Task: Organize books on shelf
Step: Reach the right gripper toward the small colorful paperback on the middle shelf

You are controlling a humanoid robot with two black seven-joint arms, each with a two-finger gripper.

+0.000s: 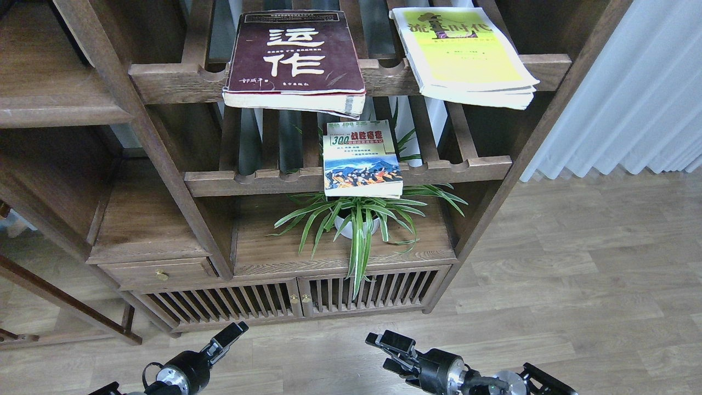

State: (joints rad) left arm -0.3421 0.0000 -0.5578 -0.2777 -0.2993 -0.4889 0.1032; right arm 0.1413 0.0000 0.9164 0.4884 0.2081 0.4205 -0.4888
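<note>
Three books lie flat on the slatted racks. The thick maroon book (296, 60) with white characters and the yellow-green book (466, 55) rest on the upper rack, both overhanging its front rail. The small book with the crowd picture (362, 159) sits on the lower rack. The solid dark-brown shelf (49, 104) with a rounded edge is at the upper left and bare. My left gripper (230, 333) and right gripper (390, 351) hang low near the floor, far below the books. The right one's fingers stand apart with nothing between them. The left one's fingers cannot be told apart.
A potted spider plant (356, 219) stands on the cabinet top under the small book. A drawer (159, 273) and slatted cabinet doors (299, 299) are below. A white curtain (630, 93) hangs at right above wooden floor (576, 274).
</note>
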